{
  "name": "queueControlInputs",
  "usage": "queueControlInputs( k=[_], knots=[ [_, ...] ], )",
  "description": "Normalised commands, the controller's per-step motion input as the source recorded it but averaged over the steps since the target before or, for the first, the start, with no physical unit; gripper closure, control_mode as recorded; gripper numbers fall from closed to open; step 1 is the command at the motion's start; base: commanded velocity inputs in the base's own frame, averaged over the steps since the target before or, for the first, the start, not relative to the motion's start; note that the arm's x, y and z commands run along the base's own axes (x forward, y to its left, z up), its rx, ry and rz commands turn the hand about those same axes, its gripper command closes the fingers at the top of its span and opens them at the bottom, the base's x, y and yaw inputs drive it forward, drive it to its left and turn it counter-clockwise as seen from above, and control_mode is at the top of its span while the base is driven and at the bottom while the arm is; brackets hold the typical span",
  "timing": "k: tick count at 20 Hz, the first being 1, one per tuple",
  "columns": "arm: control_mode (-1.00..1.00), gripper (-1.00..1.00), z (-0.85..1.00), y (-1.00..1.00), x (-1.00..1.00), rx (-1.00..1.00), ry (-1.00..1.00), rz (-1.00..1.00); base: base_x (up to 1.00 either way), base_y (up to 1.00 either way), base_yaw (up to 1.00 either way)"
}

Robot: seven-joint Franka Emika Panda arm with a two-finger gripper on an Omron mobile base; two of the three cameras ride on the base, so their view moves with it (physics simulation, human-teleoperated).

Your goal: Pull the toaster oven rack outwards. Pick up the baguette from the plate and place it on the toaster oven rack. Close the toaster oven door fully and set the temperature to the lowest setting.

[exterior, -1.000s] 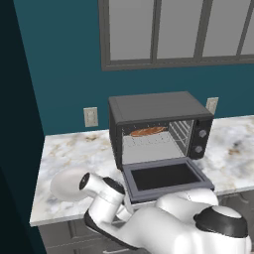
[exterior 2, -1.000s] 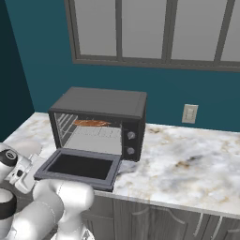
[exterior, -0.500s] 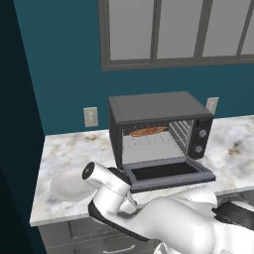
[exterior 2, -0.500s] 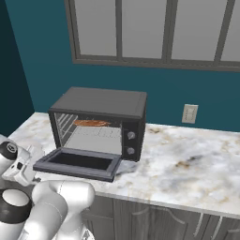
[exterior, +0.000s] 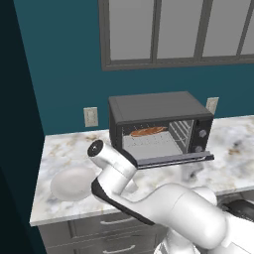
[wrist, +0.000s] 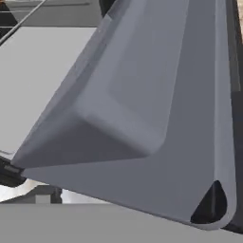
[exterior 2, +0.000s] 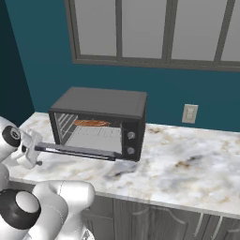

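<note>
Grey-framed dark-glass toaster oven door (exterior: pixel 173 159) is hanging about level mid-frame; rigid, hinged, likely light: push under its front edge. Two-finger gripper (exterior 2: pixel 29 151) is spread apart beside it.

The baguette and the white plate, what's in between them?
In the left base view, the oven's dark left wall and the robot's white arm lie between the baguette on the rack inside the toaster oven and the plate on the counter.

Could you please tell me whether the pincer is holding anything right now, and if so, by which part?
Nothing is held. The pincer stands open at the front edge of the toaster oven door, pushing it up from below rather than gripping it. The baguette lies inside the oven.
</note>
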Motion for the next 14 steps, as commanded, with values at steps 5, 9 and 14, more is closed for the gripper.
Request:
queueControlInputs(
  k=[5,9,14],
  knots=[
    [-1.00,-1.00,0.60,-1.00,0.09,0.00,0.21,0.00,0.00,0.00,0.00],
    [-1.00,-1.00,0.44,-1.00,0.15,0.00,0.20,0.08,0.00,0.00,0.00],
    [-1.00,-1.00,0.28,-1.00,0.24,0.00,0.25,0.15,0.00,0.00,0.00]
  ],
)
